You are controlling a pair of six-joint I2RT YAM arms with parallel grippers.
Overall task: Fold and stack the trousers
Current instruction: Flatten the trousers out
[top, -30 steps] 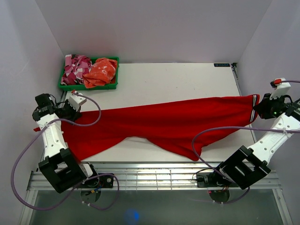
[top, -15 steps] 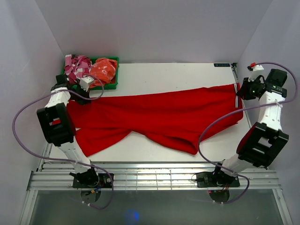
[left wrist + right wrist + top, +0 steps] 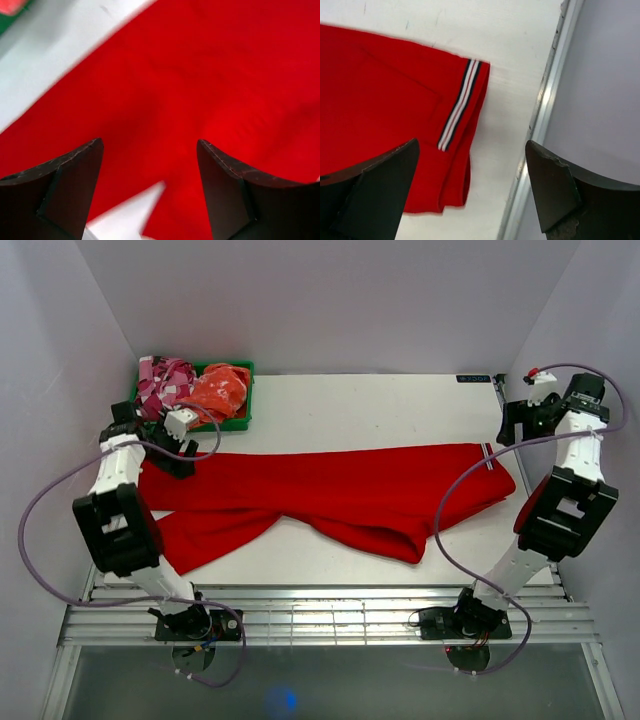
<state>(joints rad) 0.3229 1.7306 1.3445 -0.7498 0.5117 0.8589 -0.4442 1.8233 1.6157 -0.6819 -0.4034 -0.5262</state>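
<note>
The red trousers [image 3: 330, 490] lie spread across the table, waist end with a striped band [image 3: 488, 455] to the right and legs to the left; one leg trails toward the near left edge. My left gripper [image 3: 178, 455] hovers open above the left end of the upper leg. Its wrist view shows red cloth [image 3: 200, 75] below the parted fingers, gripper [image 3: 149, 145] empty. My right gripper [image 3: 512, 425] hangs open just beyond the waist corner. The right wrist view shows the striped band [image 3: 457, 105] and white table under the empty gripper [image 3: 471, 144].
A green tray [image 3: 232, 425] at the far left corner holds a pink-and-white patterned garment [image 3: 163, 380] and an orange cloth [image 3: 220, 390]. A metal rail [image 3: 545, 110] runs along the table's right edge beside the wall. Walls enclose three sides.
Both grippers went from shut on the trousers' ends to open. The cloth dropped flat on the table, further from the near edge than one second ago. Both arms swung toward the far side.
</note>
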